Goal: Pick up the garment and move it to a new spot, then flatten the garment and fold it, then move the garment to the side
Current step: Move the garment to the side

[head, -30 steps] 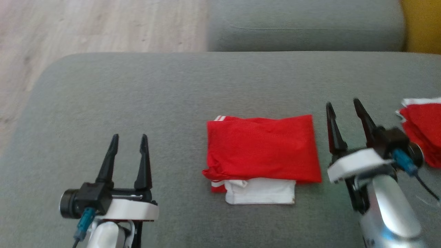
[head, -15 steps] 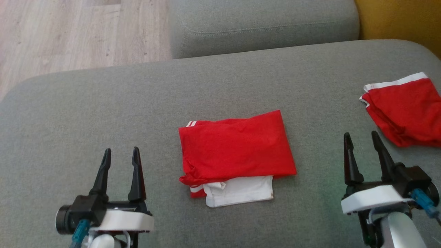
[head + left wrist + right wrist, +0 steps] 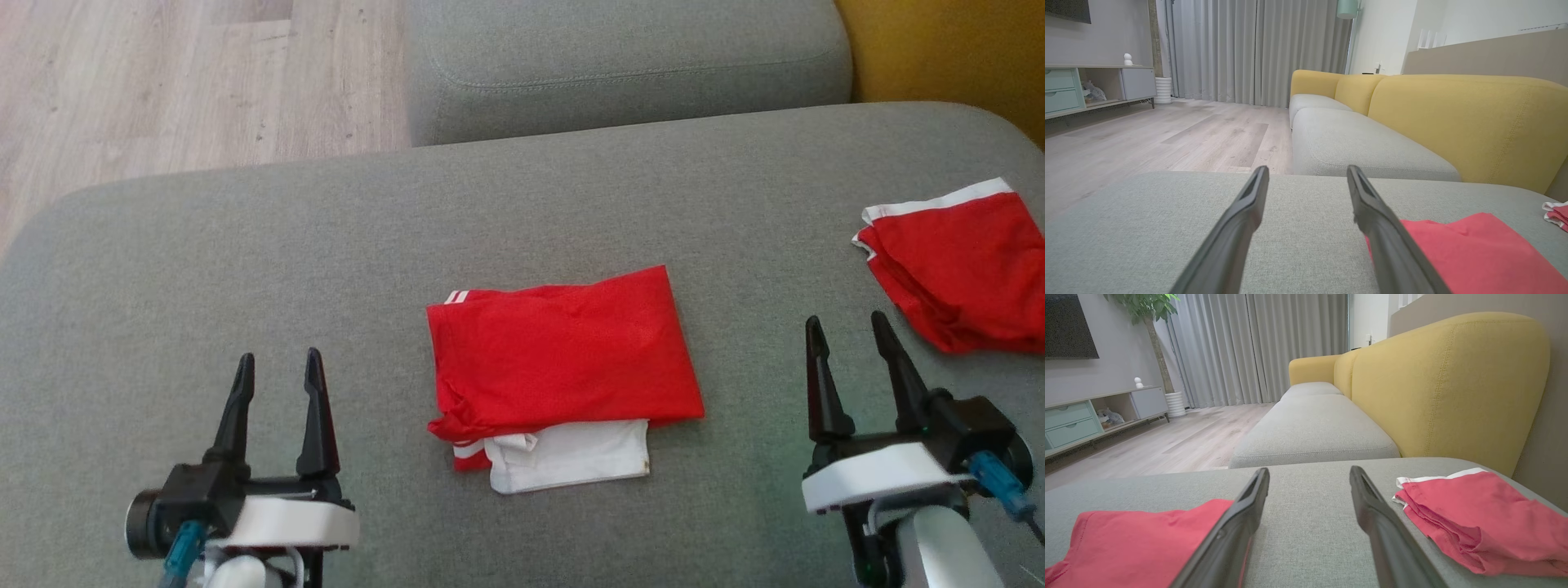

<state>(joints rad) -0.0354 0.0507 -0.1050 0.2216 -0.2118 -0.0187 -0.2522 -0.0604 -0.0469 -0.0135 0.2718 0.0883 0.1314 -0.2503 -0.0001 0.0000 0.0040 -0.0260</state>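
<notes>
- Head view: folded red garment (image 3: 563, 359) flat at the middle of the grey seat cushion (image 3: 245, 269), roughly rectangular and slightly skewed.
- Poking out from under its near edge, a white layer (image 3: 571, 457); thin white stripes at the far left corner and again at the near left one.
- Touched by neither claw.
- To the garment's left and well apart from it, the left gripper (image 3: 278, 354), fingers spread apart with nothing between them, only bare grey fabric ahead.
- To the garment's right, the right gripper (image 3: 845, 318), fingers spread just as wide and empty, placed between the garment and a second garment (image 3: 963, 269).
- Also red with a white edge, lying in loose folds near the cushion's right side, clear of the right gripper's fingers.
- Seen from the right wrist: red cloth on either side of the fingers, bare cushion between.
- Farther out: another cushion (image 3: 620, 65) beyond the far edge, a yellow backrest (image 3: 939, 49) at the far right, a pale wood floor (image 3: 163, 82) at the far left.
</notes>
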